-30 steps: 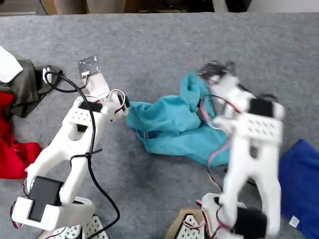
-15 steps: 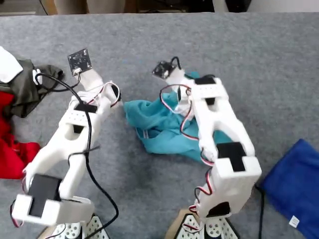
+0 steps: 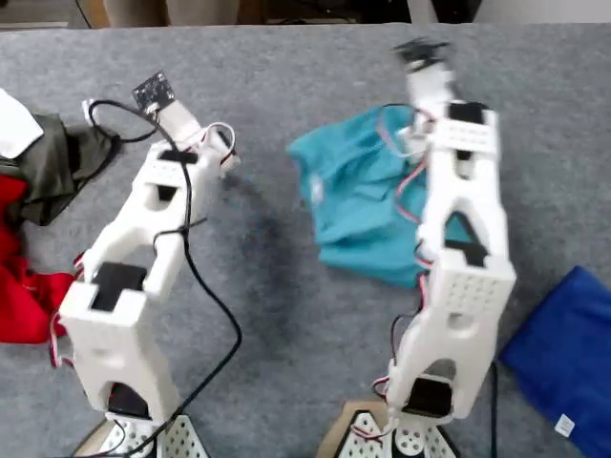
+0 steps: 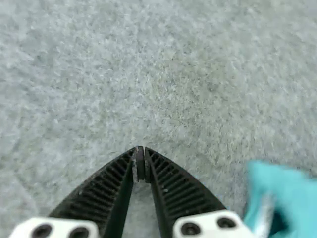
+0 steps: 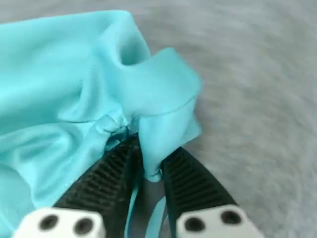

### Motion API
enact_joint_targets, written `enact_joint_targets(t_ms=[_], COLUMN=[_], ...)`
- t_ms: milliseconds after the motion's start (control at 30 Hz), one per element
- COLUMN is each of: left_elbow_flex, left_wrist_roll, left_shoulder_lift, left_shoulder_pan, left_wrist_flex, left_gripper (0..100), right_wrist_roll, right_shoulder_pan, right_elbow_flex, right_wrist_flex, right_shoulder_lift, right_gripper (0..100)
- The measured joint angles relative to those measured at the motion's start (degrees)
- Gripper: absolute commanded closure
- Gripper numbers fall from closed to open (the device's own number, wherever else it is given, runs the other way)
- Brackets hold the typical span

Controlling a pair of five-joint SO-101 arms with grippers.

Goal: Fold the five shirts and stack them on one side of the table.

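A crumpled teal shirt [image 3: 363, 196] lies on the grey table in the high view, right of centre. My right gripper [image 5: 146, 166] is shut on a fold of the teal shirt [image 5: 74, 74], holding it near the shirt's far edge; the right arm [image 3: 449, 191] lies over the cloth. My left gripper [image 4: 139, 166] is shut with nothing between its fingers, over bare grey table, with a corner of the teal shirt [image 4: 282, 198] beside it. The left arm [image 3: 162, 200] stands left of the shirt. A folded blue shirt [image 3: 563, 353] rests at the near right.
A red shirt [image 3: 24, 277] and a dark olive shirt [image 3: 57, 162] with something white [image 3: 14, 124] on it pile up at the table's left edge. Both arm bases stand at the near edge. Bare grey table stretches along the far side.
The right arm swung to the far side, dragging the teal shirt to the right and back. The left arm moved slightly farther out, and the shirt is no longer right at its gripper.
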Motion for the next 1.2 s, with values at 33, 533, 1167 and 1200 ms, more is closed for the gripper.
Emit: enact_joint_targets(t_ms=[33,533,1167,1200], left_elbow_flex=[-2.4,-14.4,-14.4,-14.4], left_wrist_roll=[0.0,0.3,0.3,0.3], left_shoulder_lift=[1.9,7.8,7.8,7.8], left_shoulder_pan=[0.9,4.4,-3.5,-4.2], left_wrist_flex=[1.8,15.5,16.0,16.0], left_gripper=[98,98,98,98], right_wrist_roll=[-1.8,-2.5,11.5,12.7], right_shoulder_pan=[1.5,3.5,-4.2,-5.2], right_elbow_flex=[-2.6,-41.9,-42.3,-38.3], right_wrist_flex=[0.0,26.6,45.3,45.3], right_shoulder_lift=[2.2,16.6,4.0,1.3], right_gripper=[99.0,71.8,72.8,72.8])
